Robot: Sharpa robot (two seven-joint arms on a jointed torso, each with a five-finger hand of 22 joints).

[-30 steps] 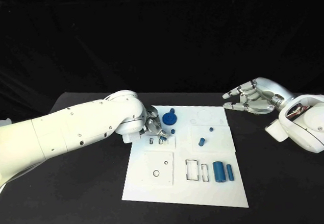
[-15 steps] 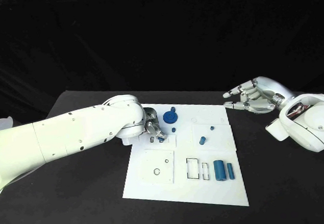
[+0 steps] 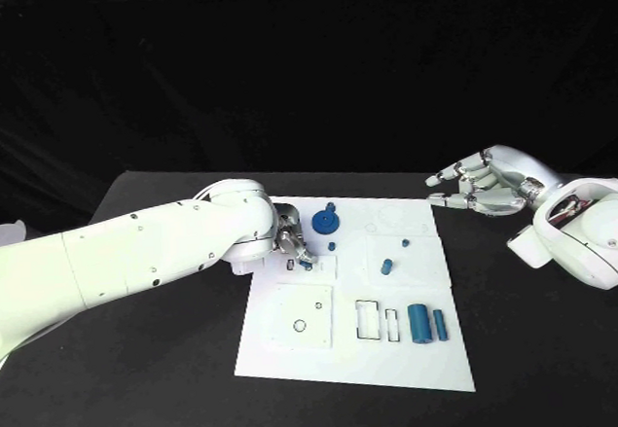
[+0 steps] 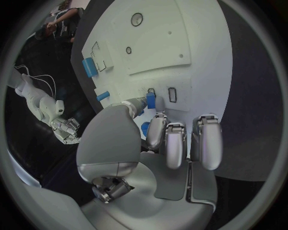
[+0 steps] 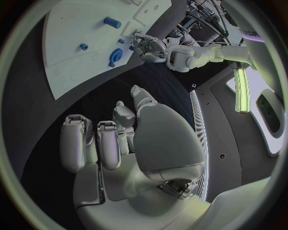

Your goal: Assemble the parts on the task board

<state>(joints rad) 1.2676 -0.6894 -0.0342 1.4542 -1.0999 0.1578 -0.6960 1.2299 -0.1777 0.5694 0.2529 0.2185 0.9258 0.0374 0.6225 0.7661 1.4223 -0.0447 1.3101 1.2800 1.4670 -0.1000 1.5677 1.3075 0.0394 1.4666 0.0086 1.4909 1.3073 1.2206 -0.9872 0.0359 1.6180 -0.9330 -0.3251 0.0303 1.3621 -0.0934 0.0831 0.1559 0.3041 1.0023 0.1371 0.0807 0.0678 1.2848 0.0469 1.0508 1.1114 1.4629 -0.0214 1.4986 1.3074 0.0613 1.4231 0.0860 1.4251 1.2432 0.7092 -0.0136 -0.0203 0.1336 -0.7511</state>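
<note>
Head view: the left hand [image 3: 291,242] works at the far left of the white task board [image 3: 353,367], while the right hand [image 3: 479,186] hovers off its far right corner, empty, fingers apart. Left wrist view: fingertips [image 4: 157,115] pinch a small blue part [image 4: 150,100] against the board's slots.

Glossy white rounded arms [image 3: 129,254] with dark screws end in silver fingers [image 4: 174,143].

Your robot's silver left hand [image 4: 157,143] pinches a small blue block-shaped part [image 4: 150,100] between thumb and fingertips [image 4: 160,118], pressing it against the white task board [image 4: 198,52] at a small black-outlined rectangular slot; a matching slot [image 4: 173,94] lies just beside the fingertips. Beyond the thumb, you see two more blue cylindrical parts [image 4: 90,67] resting on the board.
</note>
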